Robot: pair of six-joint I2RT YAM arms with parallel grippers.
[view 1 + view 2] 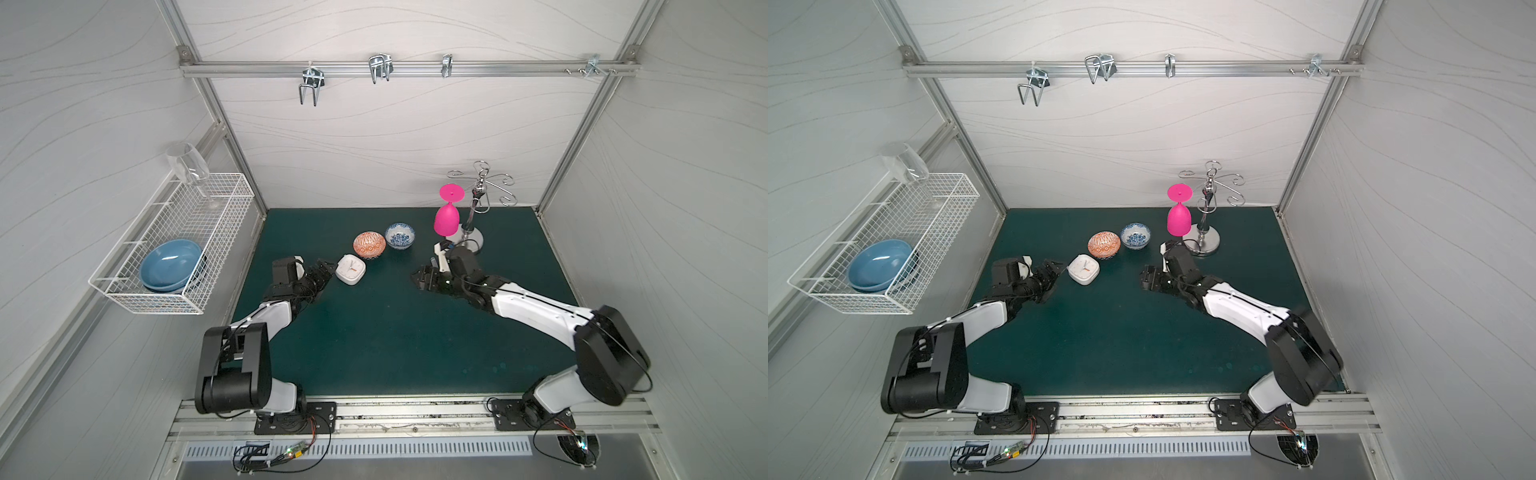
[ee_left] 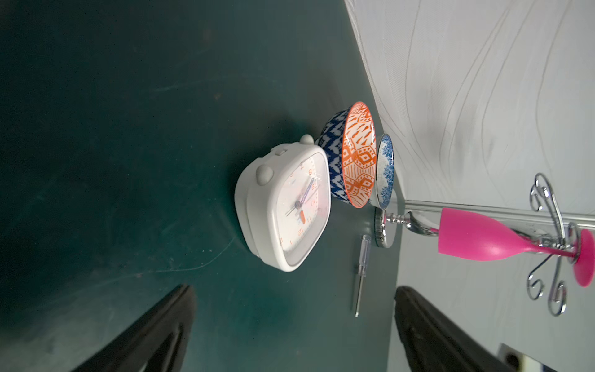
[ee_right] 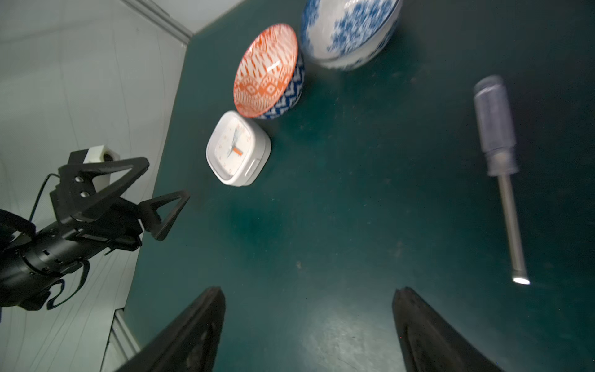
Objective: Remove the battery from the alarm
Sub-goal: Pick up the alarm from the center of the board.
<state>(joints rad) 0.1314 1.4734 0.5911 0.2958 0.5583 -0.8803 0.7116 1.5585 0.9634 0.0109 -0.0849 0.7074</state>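
Though possibly in contact, orange bowl (image 1: 369,245) just beside alarm (image 1: 351,269), screwdriver (image 3: 497,135) apart.

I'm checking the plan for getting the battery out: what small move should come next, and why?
Probably ease the left gripper forward until its open jaws straddle the alarm. The alarm lies dial-up on the mat, so its back faces down and no battery shows; it likely must be gripped and turned first. The gripper points at it with a gap between them.
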